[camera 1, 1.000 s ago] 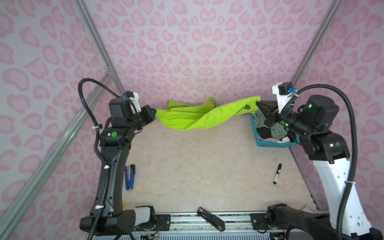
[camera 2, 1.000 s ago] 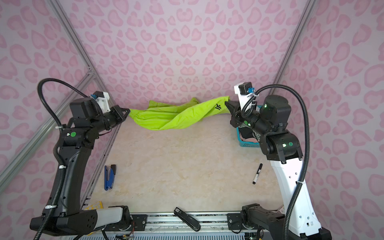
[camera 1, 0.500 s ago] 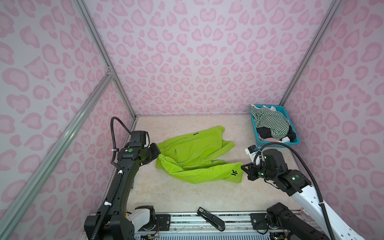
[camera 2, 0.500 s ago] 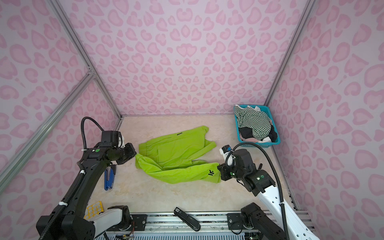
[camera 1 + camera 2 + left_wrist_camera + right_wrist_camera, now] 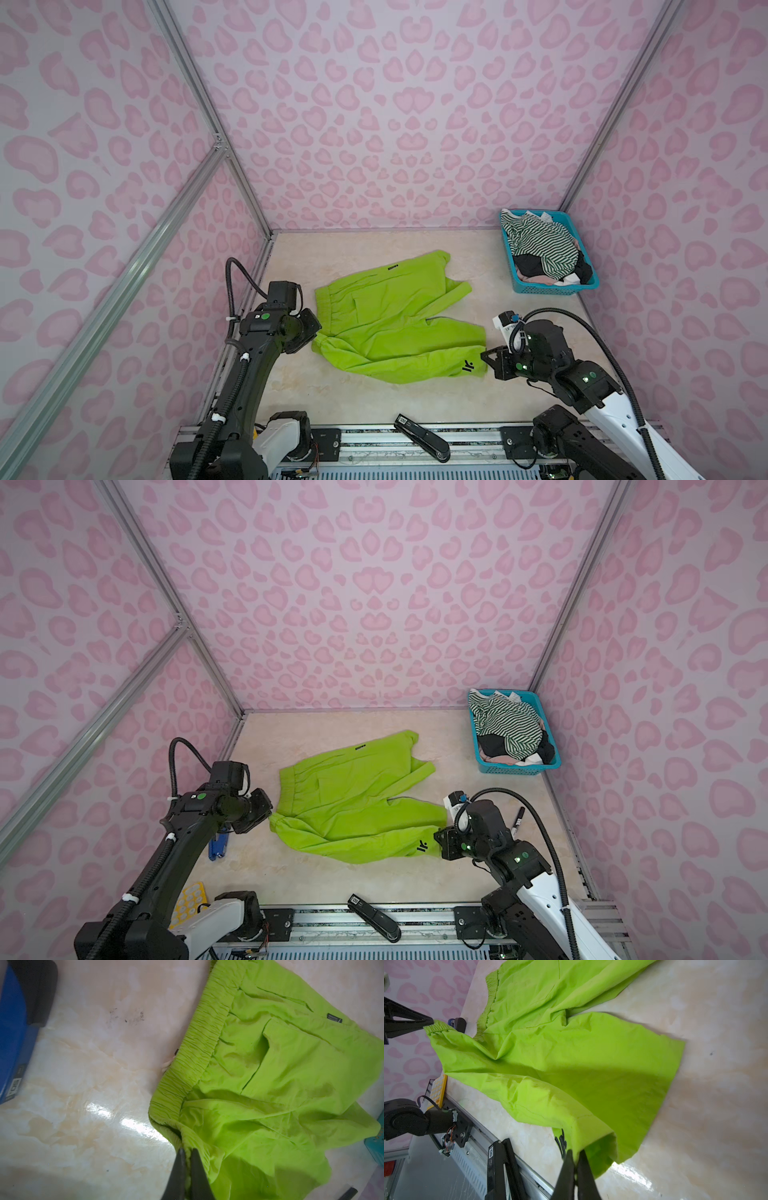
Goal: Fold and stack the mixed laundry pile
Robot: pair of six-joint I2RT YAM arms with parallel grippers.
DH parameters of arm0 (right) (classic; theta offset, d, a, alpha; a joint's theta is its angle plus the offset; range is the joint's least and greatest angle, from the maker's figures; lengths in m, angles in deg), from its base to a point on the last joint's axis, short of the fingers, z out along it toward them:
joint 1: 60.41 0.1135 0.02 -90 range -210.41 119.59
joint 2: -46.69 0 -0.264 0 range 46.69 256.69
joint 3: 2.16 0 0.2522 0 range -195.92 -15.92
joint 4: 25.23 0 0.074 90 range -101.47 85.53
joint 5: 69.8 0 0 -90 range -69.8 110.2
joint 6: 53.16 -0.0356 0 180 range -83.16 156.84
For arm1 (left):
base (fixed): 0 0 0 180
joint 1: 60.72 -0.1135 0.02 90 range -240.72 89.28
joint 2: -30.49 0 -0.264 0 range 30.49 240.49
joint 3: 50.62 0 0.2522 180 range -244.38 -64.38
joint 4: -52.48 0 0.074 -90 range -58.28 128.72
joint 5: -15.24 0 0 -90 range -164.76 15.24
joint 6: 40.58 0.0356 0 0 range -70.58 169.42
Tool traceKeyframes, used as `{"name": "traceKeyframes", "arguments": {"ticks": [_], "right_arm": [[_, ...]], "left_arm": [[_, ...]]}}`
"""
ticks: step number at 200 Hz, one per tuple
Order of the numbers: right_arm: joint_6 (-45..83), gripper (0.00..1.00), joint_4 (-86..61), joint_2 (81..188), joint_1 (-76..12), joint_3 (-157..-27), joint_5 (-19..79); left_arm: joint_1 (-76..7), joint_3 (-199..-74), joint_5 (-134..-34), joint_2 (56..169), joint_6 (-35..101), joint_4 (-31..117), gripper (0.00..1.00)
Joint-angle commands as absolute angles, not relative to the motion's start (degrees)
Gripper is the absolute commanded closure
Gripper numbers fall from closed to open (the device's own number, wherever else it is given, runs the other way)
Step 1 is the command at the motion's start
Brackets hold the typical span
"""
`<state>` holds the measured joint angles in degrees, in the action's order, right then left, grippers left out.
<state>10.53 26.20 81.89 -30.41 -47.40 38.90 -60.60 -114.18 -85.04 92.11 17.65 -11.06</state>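
Beige marbled table below everything, and spread across its middle, lime-green shorts, elastic waistband to the left, logo leg toward the right front. Back right corner: teal basket, holding the rest of the laundry pile, striped top over black and pink cloth. Now the arms — left gripper squeezed shut on the near corner of the waistband, right gripper squeezed shut on the hem of the logo leg, right by the black mark. Down on the front rail, black stapler; just behind the right arm, marker lying on the table
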Motion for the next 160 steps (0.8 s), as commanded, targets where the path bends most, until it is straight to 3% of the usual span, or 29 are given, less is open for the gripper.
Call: {"name": "traceKeyframes", "arguments": {"ticks": [1,22,35,56,72,99,122,160], "right_arm": [[8.9,1.00,27.0,82.5,-30.0,-47.2,40.1],[9.4,0.96,28.7,85.9,-30.0,-49.1,38.8],[10.7,0.86,29.4,87.5,-30.0,-50.8,38.5],[12.9,0.57,31.2,89.3,-30.1,-55.2,35.6],[14.4,0.48,31.5,91.3,-30.7,-59.0,32.7],[16.7,0.41,27.5,100.4,-35.5,-64.3,33.5],[17.2,0.42,18.6,111.9,-41.4,-66.8,36.6],[18.7,0.44,13.3,134.3,-47.6,-78.9,40.0]], "left_arm": [[-60.6,-113.4,-81.8,91.9,15.3,-10.4,0.98],[-60.6,-113.3,-79.5,92.7,14.4,-10.2,0.98],[-60.7,-113.2,-78.4,92.7,13.8,-10.2,0.93],[-60.7,-114.0,-77.0,91.7,13.5,-10.7,0.66],[-60.6,-115.7,-75.1,90.9,13.9,-11.5,0.49],[-60.6,-120.0,-74.8,92.1,15.7,-9.8,0.41],[-60.6,-122.0,-80.7,97.3,18.0,0.1,0.34],[-60.7,-127.9,-77.3,117.7,18.7,11.1,0.31]]}}
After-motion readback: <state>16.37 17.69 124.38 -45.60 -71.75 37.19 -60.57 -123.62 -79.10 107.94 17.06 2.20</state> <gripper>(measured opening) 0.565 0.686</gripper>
